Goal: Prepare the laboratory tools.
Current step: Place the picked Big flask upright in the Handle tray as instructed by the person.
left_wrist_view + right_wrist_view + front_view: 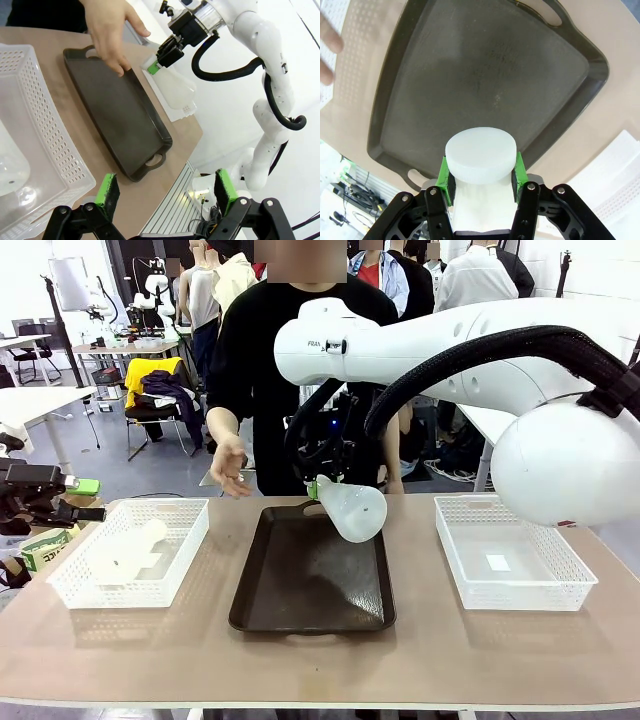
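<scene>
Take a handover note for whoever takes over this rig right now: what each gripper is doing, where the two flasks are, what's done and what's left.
Right gripper: shut on the neck of a conical flask, which hangs tilted over the dark brown tray.
Left gripper: open, nothing between its fingers, near the left mesh basket.
Second flask: lying on its side in that basket.
Person's hand: open, above the tray's far left corner.
Done: one flask is in grip above the tray.
Left: probably set it on the tray, then fetch the second flask.
</scene>
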Controlling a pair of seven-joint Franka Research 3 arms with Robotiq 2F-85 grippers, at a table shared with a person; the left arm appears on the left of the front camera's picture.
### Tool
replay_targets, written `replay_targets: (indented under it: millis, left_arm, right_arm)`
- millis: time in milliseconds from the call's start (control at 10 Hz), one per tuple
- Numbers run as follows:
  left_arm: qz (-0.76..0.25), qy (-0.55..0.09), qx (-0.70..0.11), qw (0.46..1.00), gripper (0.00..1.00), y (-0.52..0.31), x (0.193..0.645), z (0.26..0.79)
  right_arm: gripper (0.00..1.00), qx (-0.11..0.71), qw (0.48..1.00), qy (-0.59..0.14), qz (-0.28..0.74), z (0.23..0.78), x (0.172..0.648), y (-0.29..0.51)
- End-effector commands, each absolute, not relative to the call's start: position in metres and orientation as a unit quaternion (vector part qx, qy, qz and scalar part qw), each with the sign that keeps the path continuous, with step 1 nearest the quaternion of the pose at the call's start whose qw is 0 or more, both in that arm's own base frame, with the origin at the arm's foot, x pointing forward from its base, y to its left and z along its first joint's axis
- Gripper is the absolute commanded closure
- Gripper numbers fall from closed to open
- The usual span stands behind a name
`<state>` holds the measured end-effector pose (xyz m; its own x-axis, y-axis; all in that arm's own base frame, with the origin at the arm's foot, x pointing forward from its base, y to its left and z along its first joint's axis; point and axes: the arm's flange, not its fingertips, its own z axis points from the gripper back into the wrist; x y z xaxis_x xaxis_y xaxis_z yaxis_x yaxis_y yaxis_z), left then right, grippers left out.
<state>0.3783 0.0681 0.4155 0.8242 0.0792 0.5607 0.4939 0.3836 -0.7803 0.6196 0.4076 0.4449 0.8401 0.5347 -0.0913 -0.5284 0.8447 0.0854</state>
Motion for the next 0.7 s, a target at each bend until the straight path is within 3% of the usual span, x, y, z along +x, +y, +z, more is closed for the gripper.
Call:
replay_targets:
  millis: [0,600]
  left_arm:
    - [-0.131,-0.269,-0.544,0.784,0.00,0.0693,0.3776,0.4166]
    - [-0.131,-0.269,-0.544,0.784,0.00,0.0693,0.3776,0.4166]
  right_arm:
    - [1.00,0.029,0.958,0.055,0.278,0.4458,0.6189,0.4085]
    - [1.00,0.029,0.958,0.055,0.278,0.4458,0.6189,0.4085]
